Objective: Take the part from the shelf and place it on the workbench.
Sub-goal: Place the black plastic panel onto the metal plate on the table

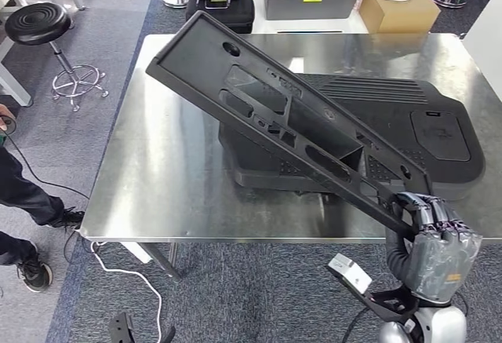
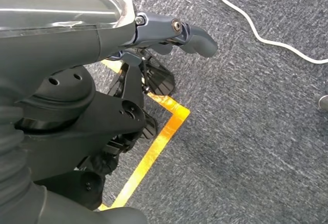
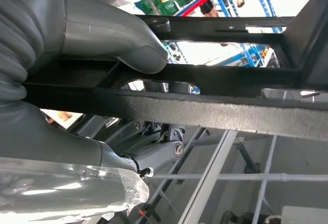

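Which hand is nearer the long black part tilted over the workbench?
Right. The right hand grips the near end of the long black part at the workbench edge. The left hand hangs low over the carpet, away from it.

Hidden and cut off

Lower panel (image 1: pixel 414 123) on table (image 1: pixel 165 178) half covered by tilted part (image 1: pixel 267 111); part's near end buried in right hand (image 1: pixel 435 237); person (image 1: pixel 18 194) cropped at left edge; box (image 1: pixel 398 7) clipped at top.

Matt black plastic part (image 1: pixel 284 115) (grainy texture) above glossy brushed-metal workbench (image 1: pixel 160 170).
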`<action>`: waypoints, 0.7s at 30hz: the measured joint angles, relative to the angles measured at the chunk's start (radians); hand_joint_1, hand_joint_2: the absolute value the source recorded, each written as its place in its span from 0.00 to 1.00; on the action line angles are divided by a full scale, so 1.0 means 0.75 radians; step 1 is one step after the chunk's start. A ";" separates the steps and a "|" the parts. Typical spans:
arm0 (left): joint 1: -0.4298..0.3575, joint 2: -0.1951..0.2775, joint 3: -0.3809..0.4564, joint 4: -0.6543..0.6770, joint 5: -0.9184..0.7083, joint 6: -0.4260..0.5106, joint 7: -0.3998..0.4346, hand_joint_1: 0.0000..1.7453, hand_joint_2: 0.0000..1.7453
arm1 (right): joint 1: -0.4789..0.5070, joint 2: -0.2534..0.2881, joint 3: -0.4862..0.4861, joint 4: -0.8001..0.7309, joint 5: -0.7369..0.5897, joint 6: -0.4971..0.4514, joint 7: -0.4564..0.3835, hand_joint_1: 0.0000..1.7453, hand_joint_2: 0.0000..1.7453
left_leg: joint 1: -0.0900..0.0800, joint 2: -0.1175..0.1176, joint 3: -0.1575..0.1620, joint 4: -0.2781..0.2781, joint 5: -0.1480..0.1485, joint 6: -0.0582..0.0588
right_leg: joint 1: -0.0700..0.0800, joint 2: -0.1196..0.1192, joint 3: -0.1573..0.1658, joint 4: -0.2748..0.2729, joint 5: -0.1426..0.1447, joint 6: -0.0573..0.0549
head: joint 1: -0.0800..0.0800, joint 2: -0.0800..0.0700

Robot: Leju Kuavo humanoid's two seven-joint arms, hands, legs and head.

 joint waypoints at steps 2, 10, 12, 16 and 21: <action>0.000 0.000 -0.002 0.000 0.000 0.009 0.016 0.00 0.00 | -0.016 -0.020 0.000 0.011 0.013 0.000 0.025 1.00 1.00 | 0.000 0.000 0.000 0.000 0.000 0.000 | 0.000 0.000 0.000 0.000 0.000 0.000 | 0.000 0.000; -0.011 -0.002 -0.013 0.000 0.000 0.019 0.050 0.00 0.00 | -0.181 -0.139 0.028 0.109 0.113 0.028 0.164 1.00 1.00 | 0.000 0.002 0.001 0.000 0.000 0.000 | -0.001 0.001 0.001 0.000 0.001 0.002 | 0.000 0.000; -0.015 -0.003 -0.019 0.000 0.000 0.019 0.054 0.00 0.00 | -0.232 -0.170 0.040 0.141 0.144 0.049 0.203 1.00 1.00 | -0.001 0.003 0.001 0.001 0.000 0.000 | -0.001 0.001 0.001 0.000 0.002 0.002 | 0.000 0.000; -0.018 -0.003 -0.023 0.000 0.000 0.019 0.055 0.00 0.00 | -0.258 -0.186 0.043 0.157 0.151 0.060 0.218 1.00 1.00 | -0.001 0.002 0.001 0.001 0.000 0.000 | -0.001 0.001 0.001 0.000 0.002 0.002 | 0.000 0.000; -0.026 -0.005 -0.046 0.000 0.000 0.016 0.079 0.00 0.00 | -0.553 -0.357 0.092 0.394 0.186 0.226 0.321 1.00 1.00 | -0.002 0.002 0.001 0.002 0.001 0.001 | -0.002 -0.001 0.002 0.000 0.003 0.003 | 0.000 0.000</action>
